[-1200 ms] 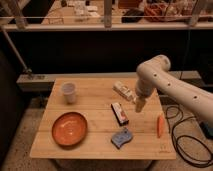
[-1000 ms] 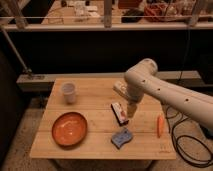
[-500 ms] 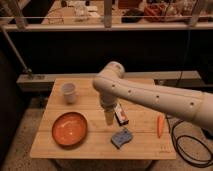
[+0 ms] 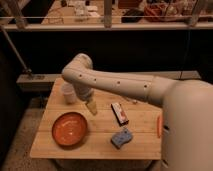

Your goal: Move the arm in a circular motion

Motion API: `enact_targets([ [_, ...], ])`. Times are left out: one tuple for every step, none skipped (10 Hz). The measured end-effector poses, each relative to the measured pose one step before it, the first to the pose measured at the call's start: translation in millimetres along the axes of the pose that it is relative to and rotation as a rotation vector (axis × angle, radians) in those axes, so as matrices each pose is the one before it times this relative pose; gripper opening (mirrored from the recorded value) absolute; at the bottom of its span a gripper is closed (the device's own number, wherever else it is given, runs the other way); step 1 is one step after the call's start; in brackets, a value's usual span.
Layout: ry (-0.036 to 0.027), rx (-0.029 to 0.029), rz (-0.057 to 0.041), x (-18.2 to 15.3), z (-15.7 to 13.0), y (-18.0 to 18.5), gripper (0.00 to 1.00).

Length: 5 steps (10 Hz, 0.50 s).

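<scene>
A light wooden table stands in a dim workroom, a dark wall and a cluttered ledge behind it. The arm, cream-white and dotted with small dark marks, reaches in from the lower right foreground, where its thickest segment fills the corner. It crosses above the table to a rounded elbow over the back left part, then turns downward. Its gripper, the pale tip, hangs well above the table's left half, above and to the right of an orange bowl. Whether the gripper is spread or closed cannot be told; nothing is seen in its hold. A white cup sits partly behind the arm's downward segment. A white-topped rectangular object with black sides lies near the middle, a blue object toward the front edge, and an orange item peeks out beside the arm's big segment at right.
</scene>
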Motion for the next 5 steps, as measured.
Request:
enact_targets([
  [0.00317, 0.00121, -0.04598, 3.57, 0.75, -20.08, 0.8],
  [0.00595, 0.00882, -0.0061, 9.96, -1.22, -17.35, 0.8],
  [0.00637, 0.01517, 0.01457, 15.7, -2.64, -15.99, 0.8],
  [0.00599, 0.01851, 0.01894, 17.97, -3.09, -11.81, 0.8],
  [0.00602, 0.02758, 0.02901, 27.28, -3.66, -10.59, 0.8],
])
